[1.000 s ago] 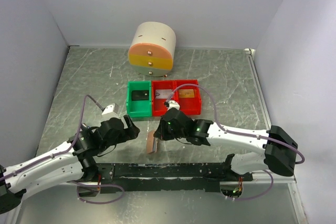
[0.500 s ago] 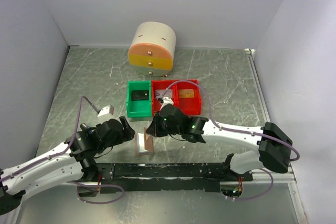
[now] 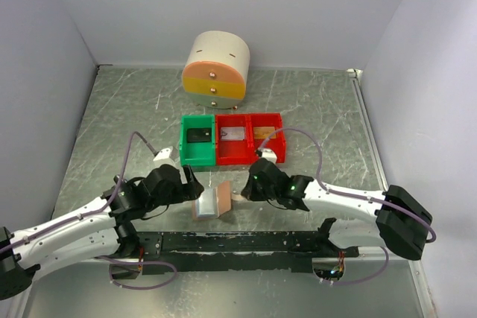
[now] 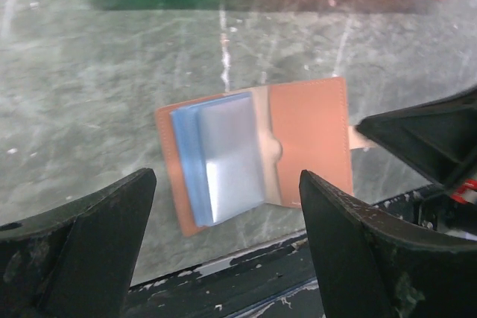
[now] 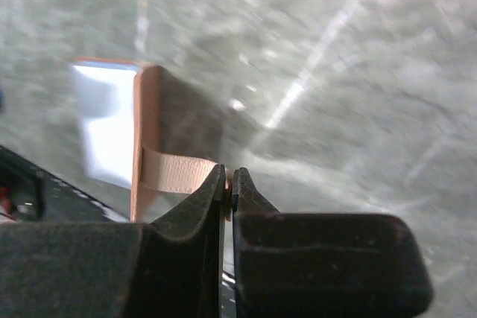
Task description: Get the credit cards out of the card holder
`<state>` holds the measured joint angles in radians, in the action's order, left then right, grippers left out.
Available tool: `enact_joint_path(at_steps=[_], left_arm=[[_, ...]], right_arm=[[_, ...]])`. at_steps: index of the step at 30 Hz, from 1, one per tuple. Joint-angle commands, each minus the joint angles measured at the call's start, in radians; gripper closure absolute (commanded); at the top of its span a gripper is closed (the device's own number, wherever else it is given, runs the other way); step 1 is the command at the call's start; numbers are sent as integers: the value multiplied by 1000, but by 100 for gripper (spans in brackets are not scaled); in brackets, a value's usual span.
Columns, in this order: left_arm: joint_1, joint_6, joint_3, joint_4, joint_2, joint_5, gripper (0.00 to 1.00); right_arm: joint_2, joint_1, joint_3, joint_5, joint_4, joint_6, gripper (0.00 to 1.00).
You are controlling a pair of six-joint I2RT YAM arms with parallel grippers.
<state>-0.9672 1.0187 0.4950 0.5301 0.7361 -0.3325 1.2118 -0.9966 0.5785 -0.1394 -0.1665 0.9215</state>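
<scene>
Right claw [image 5: 228,184] is pinched fully shut on the thin tan strap [image 5: 175,173] that sticks out from the side of the flat tan-brown rectangular card holder [image 4: 309,139]; left claw [image 4: 225,180] hangs above the holder with its black fingers [image 4: 89,236] spread wide, one on either side of it, gripping nothing; the card holder lies opened out near the near edge of the table [image 3: 134,109], about midway along it, between the two arms and just in front of the row of bins; the thin pale blue-grey and silvery plastic credit cards [image 4: 223,158] sit stacked in the pocket of the half farthest from the strap, overlapping one another, the silvery one on top; the strap-side half looks slightly raised in the top view, though how far cannot be told; behind the holder stand a green plastic bin [image 3: 184,147] and two red plastic bins [image 3: 248,159], side by side and touching, each with a small flat item inside; a round cream drawer unit with yellow and orange fronts [image 3: 216,68] stands near the far edge.
</scene>
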Motion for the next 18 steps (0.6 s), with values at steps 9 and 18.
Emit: enact_joint_path(at_steps=[9,18], left_arm=[[4,-116,-26,-273,155,192,24],[4,-128,-20,-322,191,223,28]], right_arm=[[-100,12,-190,18,38,89,100],[-77,12,-158,13,22,70,100]])
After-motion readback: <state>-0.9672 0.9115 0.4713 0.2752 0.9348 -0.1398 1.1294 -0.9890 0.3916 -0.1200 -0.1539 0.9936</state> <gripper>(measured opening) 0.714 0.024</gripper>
